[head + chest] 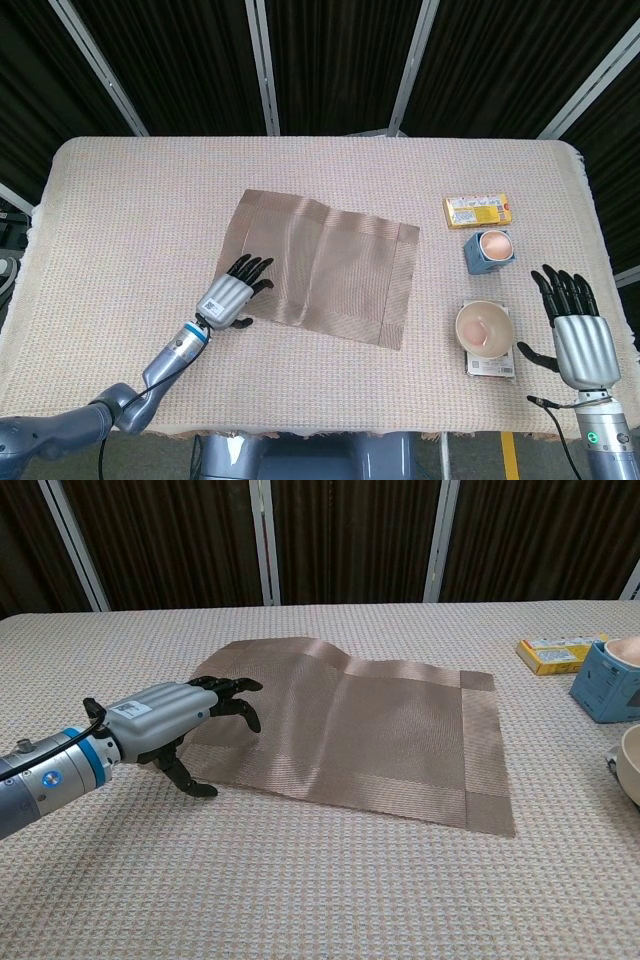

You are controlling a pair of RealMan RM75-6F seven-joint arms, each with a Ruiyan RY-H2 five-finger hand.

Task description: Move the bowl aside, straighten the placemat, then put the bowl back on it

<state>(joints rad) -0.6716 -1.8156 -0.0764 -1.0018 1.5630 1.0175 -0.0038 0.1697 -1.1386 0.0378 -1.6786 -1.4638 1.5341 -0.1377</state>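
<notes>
The brown woven placemat (320, 265) (350, 730) lies skewed in the middle of the table, with a ridge near its far edge. My left hand (232, 293) (170, 722) hovers over the mat's near-left corner, fingers spread and holding nothing. The beige bowl (484, 328) (629, 765) sits off the mat at the right, on a flat grey object (490, 364). To the right of the bowl my right hand (577, 330) is held up with its fingers apart and empty; the chest view does not show it.
A blue cup (489, 250) (608, 683) and a yellow box (479, 210) (553, 654) stand at the right, behind the bowl. The table is covered with a beige cloth (120, 230), and dark curtains hang behind it.
</notes>
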